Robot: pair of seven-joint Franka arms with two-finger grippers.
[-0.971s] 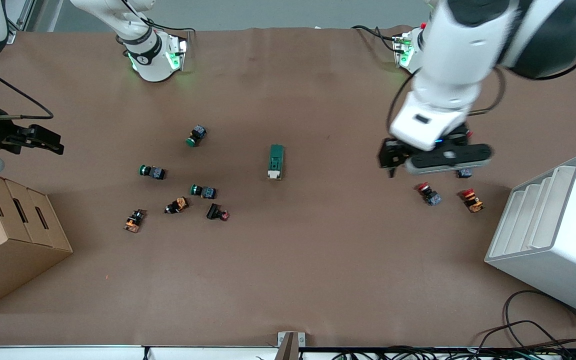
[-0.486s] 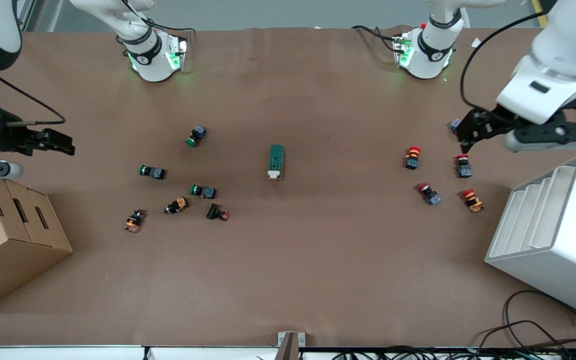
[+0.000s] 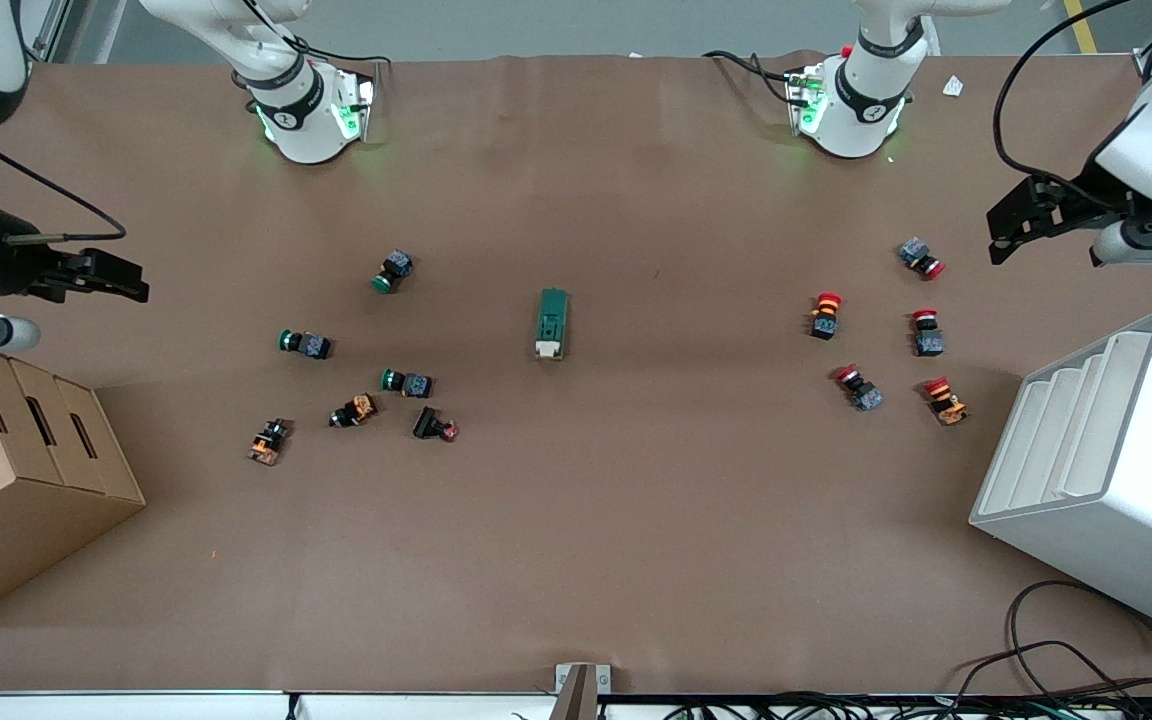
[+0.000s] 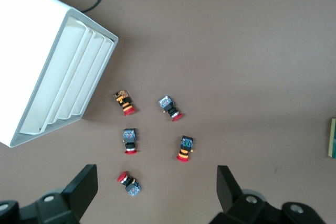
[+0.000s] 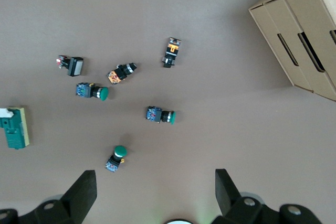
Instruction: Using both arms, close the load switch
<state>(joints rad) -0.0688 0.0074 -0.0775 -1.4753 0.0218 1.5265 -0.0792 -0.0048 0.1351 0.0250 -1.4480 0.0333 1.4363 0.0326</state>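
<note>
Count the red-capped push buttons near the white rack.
5 red-capped push buttons, clustered toward the left arm's end of the table: farthest from the front camera, and midway, and nearest. None appears hidden.

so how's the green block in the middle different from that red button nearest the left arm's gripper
The dark green oblong load switch is longer and boxier than the small red-capped push button. The switch has a white tab at its end nearer the front camera; the button has a round red cap. The switch lies alone mid-table; the button lies among other red-capped buttons toward the left arm's end. Both rest on the brown table, untouched by either gripper.
</note>
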